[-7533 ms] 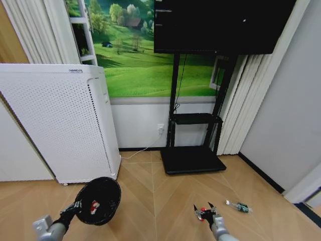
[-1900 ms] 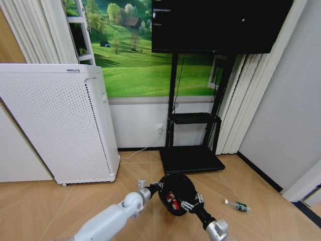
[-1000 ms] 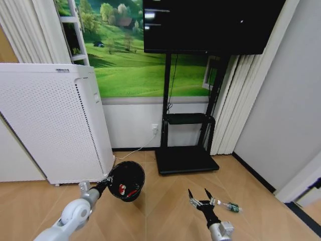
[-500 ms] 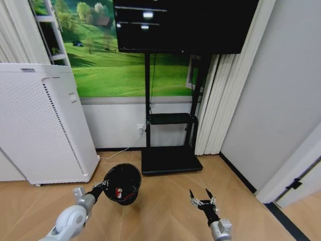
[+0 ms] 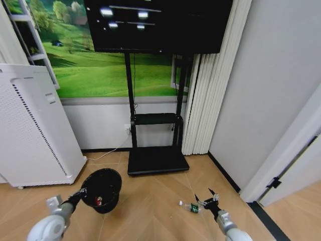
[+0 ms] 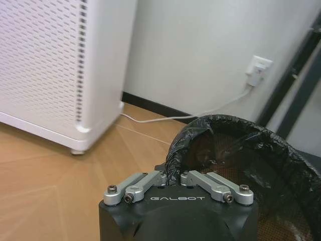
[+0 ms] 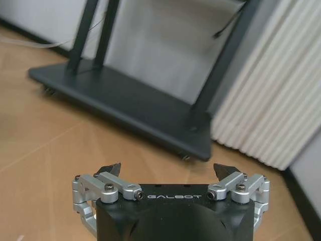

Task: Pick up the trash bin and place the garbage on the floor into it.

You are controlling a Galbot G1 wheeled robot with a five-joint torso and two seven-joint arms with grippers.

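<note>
The black trash bin hangs above the parquet floor at the lower left, tilted so its mouth faces me, with red-and-white litter inside. My left gripper is shut on its bagged rim; the left wrist view shows the fingers pinching the rim of the bin. A clear bottle with a green label lies on the floor just left of my right gripper. That gripper is open, with nothing between its fingers in the right wrist view.
A tall white appliance stands at the left wall. The black TV stand base sits straight ahead, close in the right wrist view. White curtains, a grey wall and a door frame close the right side.
The camera has swung to the right, shifting the whole room left. The bottle now shows beside my open right gripper. My left gripper still holds the bin.
</note>
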